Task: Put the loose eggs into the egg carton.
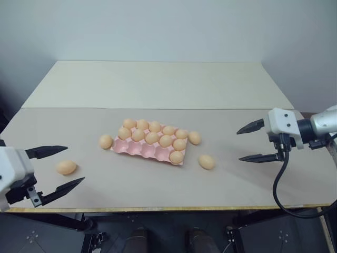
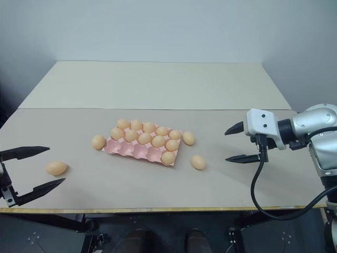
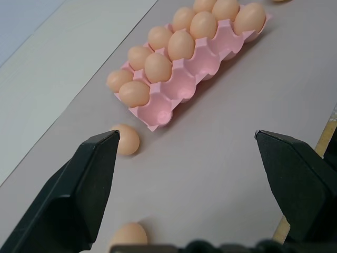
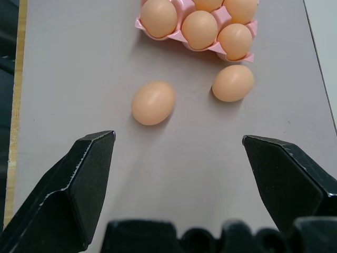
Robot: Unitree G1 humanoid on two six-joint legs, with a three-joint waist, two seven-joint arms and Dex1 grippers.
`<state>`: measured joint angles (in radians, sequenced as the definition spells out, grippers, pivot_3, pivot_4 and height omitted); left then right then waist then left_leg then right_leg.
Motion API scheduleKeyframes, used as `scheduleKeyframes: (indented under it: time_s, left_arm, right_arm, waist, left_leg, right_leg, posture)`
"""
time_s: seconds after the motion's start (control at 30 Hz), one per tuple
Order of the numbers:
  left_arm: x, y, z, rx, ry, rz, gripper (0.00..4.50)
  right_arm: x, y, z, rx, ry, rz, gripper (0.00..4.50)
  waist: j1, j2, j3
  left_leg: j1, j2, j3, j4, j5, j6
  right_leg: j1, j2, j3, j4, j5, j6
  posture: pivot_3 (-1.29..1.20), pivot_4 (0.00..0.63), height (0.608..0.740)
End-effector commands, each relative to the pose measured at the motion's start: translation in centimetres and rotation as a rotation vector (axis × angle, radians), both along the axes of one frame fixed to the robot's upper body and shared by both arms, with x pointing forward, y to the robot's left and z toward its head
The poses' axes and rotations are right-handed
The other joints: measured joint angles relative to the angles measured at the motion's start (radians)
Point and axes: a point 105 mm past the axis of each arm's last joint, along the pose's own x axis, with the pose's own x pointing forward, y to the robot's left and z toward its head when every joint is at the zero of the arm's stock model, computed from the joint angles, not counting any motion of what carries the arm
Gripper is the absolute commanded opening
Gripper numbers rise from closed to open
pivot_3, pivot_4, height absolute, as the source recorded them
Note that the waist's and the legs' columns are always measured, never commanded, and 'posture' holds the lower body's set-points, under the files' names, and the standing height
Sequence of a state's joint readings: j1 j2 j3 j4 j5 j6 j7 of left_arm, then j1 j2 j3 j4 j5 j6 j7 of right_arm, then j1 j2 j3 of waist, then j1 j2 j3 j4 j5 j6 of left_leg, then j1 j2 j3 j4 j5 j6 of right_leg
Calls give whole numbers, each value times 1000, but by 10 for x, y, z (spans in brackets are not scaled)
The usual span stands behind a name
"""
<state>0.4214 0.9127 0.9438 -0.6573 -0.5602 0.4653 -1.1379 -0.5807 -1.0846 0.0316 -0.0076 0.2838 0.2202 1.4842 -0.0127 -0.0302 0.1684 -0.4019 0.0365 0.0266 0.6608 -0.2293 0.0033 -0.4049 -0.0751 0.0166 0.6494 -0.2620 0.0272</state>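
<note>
At the centre of the frame the egg carton point(image 1: 138, 150) lies on the table point(image 1: 158, 84), eleven cups filled and its near row mostly empty. Four loose eggs are left: one just off its left end point(image 1: 106, 141), one far left point(image 1: 66, 167), one at its right end point(image 1: 195, 138), one lower right point(image 1: 207, 162). Left gripper point(image 1: 57, 170) and right gripper point(image 1: 257, 142) both gape wide, holding nothing.

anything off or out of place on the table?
Four loose eggs lie outside the egg carton: one by its left end, one at its far right corner, one off its near right corner, one far left. The carton's near row has empty cups. Nothing looks cracked or spilled.
</note>
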Motion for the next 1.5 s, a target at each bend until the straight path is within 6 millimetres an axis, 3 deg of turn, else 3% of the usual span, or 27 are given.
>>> scheduleKeyframes:
  time_s: [0.03,0.27,0.93,1.23,1.5]
  left_arm:
    - [-2,-2,11,-10,-20,16,4488]
    - [5,-4,21,-35,-87,34,4488]
    - [11,-4,2,3,5,-51,4488]
    - [18,-3,-1,28,55,-107,4488]
    - [20,-7,-4,32,73,-145,4488]
  right_arm:
    - [-1,1,9,-1,-40,26,4500]
    - [1,3,10,2,-47,32,4500]
    - [7,3,14,67,9,-145,4500]
    - [8,34,-12,144,79,-196,4500]
    - [16,61,-51,163,141,-297,4500]
  waist:
    - [0,0,0]
    - [0,0,0]
    - [0,0,0]
    - [0,0,0]
    - [0,0,0]
  left_leg:
    - [0,0,0,0,0,0]
    - [0,0,0,0,0,0]
    - [0,0,0,0,0,0]
    - [-1,0,0,0,0,0]
    - [-2,0,0,0,0,0]
  right_leg:
    - [0,0,0,0,0,0]
    - [0,0,0,0,0,0]
    - [0,0,0,0,0,0]
    - [-1,0,0,0,0,0]
    - [-2,0,0,0,0,0]
  posture:
    - [0,150,740]
    - [0,150,740]
    - [0,150,740]
    - [0,150,740]
    - [0,150,740]
